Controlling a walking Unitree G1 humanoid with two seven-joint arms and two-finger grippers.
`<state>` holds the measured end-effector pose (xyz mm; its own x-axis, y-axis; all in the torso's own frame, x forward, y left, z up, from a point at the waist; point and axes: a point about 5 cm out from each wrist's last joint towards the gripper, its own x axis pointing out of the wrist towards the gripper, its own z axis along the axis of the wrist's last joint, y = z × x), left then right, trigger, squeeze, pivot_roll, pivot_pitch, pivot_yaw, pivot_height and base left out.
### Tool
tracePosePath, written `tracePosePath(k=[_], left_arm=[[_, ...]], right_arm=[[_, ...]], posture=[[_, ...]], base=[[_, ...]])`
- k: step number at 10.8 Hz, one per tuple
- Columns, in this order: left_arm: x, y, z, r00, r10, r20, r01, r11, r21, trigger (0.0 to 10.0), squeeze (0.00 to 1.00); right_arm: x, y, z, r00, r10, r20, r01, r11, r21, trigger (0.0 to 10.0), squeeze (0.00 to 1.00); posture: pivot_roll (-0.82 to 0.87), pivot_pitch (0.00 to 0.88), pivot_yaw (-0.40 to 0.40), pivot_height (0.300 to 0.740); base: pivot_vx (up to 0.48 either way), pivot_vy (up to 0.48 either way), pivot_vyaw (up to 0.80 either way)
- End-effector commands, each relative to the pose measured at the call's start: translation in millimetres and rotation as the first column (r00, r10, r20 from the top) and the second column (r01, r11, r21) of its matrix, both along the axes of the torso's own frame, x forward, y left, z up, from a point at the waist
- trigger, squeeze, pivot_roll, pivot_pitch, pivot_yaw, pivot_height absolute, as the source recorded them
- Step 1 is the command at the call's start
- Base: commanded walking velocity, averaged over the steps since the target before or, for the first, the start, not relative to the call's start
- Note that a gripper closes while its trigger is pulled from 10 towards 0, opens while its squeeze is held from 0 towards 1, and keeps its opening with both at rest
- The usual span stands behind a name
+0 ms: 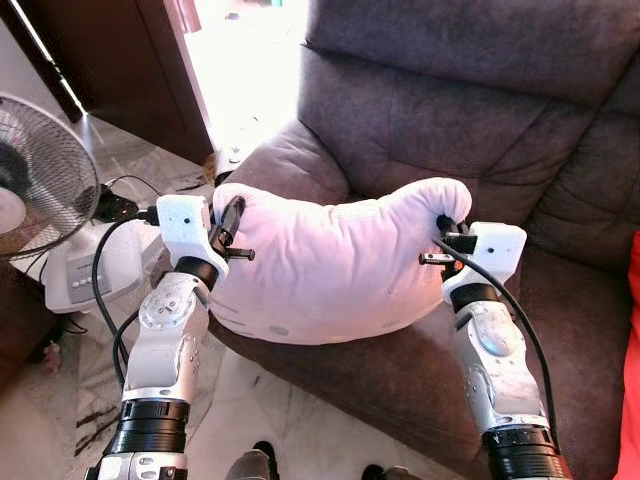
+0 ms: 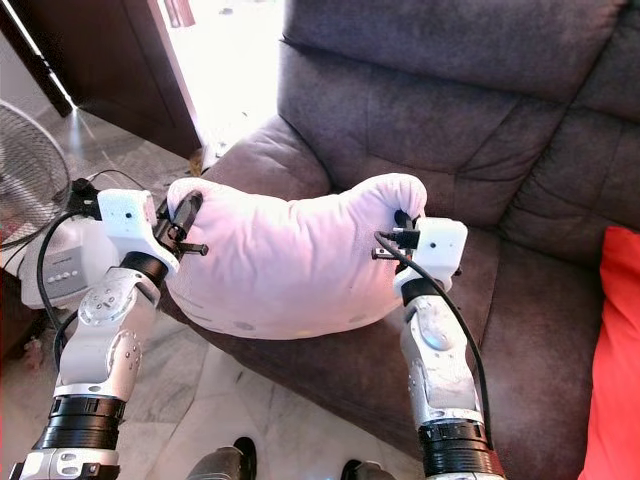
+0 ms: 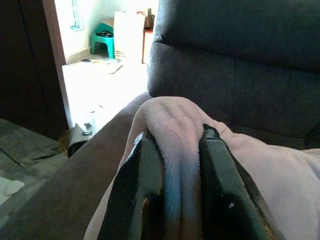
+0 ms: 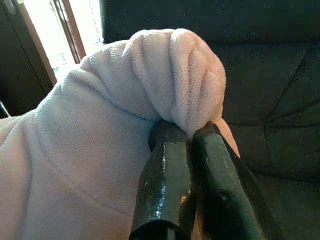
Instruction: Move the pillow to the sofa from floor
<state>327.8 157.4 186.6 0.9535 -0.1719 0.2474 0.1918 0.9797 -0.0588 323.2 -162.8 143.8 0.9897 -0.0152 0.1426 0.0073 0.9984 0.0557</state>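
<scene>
- A dark grey-brown sofa (image 1: 480, 120) with thick back cushions stands on a pale marbled tile floor (image 1: 250, 410).
- Strong daylight floods through an open doorway (image 1: 245, 60) beside dark wooden panelling (image 1: 120, 70).
- A white pedestal fan (image 1: 35, 190) with trailing black cables (image 1: 105, 290) stands near the sofa's arm.
- A green stool (image 3: 106, 37) sits in the sunlit room beyond the doorway.
- A red cushion (image 2: 615, 350) lies at the sofa's right edge.

There are no words, numbers or signs to read in these pictures. The fan base (image 1: 85, 268) on the floor has a row of small buttons, and they may have tiny marks on them, but they are too small and pale to make out. The pillow (image 1: 330, 265), the sofa (image 1: 480, 130) and the cardboard box (image 3: 129, 35) in the far room look plain.
</scene>
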Motion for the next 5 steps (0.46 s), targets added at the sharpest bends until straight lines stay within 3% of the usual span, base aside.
tracePosePath(k=[1,2,5], left_arm=[[-4.9,-0.4,15.6,0.997,-0.008,0.076,0.007,1.000,0.016,10.0,0.00],[-4.8,-0.1,16.0,0.997,-0.005,0.075,0.004,1.000,0.013,10.0,0.00],[-3.9,-1.7,17.7,0.997,-0.012,0.074,0.011,1.000,0.012,10.0,0.00]], right_arm=[[3.3,9.5,7.4,0.999,0.030,0.031,-0.031,0.999,0.013,10.0,0.00],[4.3,8.1,8.8,0.999,0.021,0.029,-0.022,1.000,0.021,10.0,0.00],[5.2,8.5,11.5,0.999,0.009,0.040,-0.009,1.000,0.000,10.0,0.00]], posture=[[0.14,0.147,0.031,0.740],[0.14,0.150,0.030,0.740],[0.14,0.159,0.032,0.740]], base=[[0.000,0.326,0.00],[0.000,0.326,-0.65],[0.000,0.329,0.00]])
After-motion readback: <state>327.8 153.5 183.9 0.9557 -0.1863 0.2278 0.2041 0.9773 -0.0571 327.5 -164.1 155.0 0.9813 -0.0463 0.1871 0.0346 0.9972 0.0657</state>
